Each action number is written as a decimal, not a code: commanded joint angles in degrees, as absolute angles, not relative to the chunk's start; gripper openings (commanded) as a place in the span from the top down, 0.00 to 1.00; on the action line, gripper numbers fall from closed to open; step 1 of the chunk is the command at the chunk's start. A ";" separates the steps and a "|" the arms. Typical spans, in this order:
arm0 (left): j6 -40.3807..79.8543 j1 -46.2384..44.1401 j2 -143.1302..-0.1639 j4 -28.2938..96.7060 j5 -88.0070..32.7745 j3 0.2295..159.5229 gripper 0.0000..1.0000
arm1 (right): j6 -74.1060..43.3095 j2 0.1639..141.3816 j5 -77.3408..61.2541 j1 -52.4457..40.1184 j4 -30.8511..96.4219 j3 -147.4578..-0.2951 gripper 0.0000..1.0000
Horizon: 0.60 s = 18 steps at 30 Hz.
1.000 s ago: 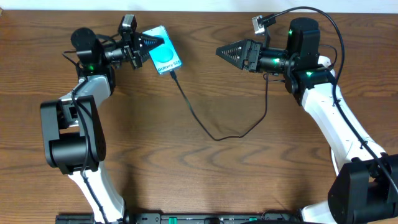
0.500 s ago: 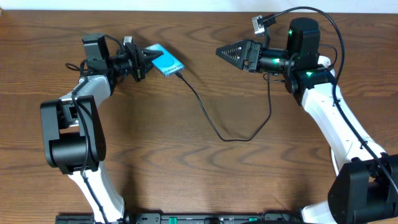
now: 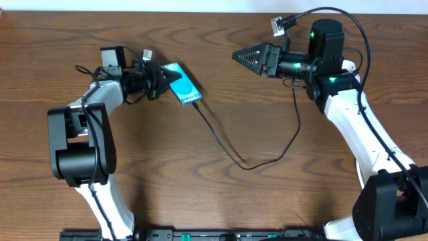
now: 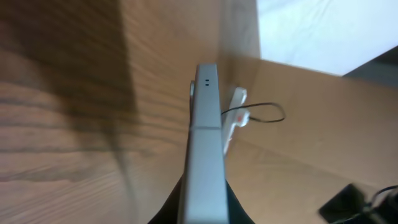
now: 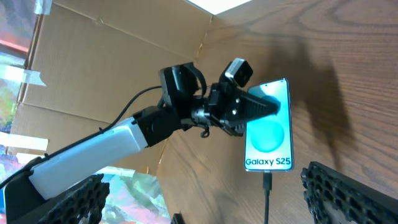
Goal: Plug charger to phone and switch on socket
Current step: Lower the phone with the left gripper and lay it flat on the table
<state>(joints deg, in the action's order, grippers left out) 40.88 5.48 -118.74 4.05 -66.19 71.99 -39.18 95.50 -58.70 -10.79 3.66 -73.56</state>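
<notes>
The left claw is clamped on one end of the phone, close to the table's far edge and left of the middle. The phone sits tilted in that grip with its bright blue screen showing. I cannot tell whether its low end touches the wood. From the left wrist it shows edge-on, a thin pale strip running up between the dark fingers. The charger has its plug in the phone's free end. Its thin black cable runs from there across the middle of the table, sags toward the near edge, then climbs to the right arm, where its other end is hidden. The right claw hangs near the far edge, right of the middle and well apart from the phone. It points at the phone, with its fingers spread wide and nothing between them.
</notes>
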 commanded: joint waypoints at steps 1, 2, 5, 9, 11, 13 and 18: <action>30.00 5.54 -117.91 7.09 -65.63 72.86 0.93 | -38.04 94.83 -59.48 -10.59 3.75 -74.85 0.01; 28.84 5.54 -117.91 8.40 -64.82 72.86 0.93 | -38.04 94.83 -59.48 -10.59 3.77 -74.85 0.01; 25.34 5.54 -117.91 12.12 -62.87 72.86 0.93 | -38.02 94.83 -59.48 -10.59 3.95 -74.85 0.01; 21.93 5.54 -117.91 16.05 -62.24 72.86 0.93 | -37.58 94.83 -59.48 -10.59 4.27 -74.83 0.01; 20.51 5.54 -117.91 18.04 -61.76 72.86 0.93 | -37.23 94.83 -59.46 -10.59 4.36 -74.85 0.01; 19.79 5.52 -117.91 20.40 -59.37 72.86 0.93 | -37.10 94.83 -59.44 -10.59 4.64 -74.85 0.01; 15.49 5.15 -117.91 26.02 -54.74 72.86 0.93 | -35.94 94.83 -58.81 -10.59 6.26 -74.83 0.01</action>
<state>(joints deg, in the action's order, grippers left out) 20.25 5.45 -118.74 24.40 -57.60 71.99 -37.85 95.50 -58.65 -10.79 5.80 -73.58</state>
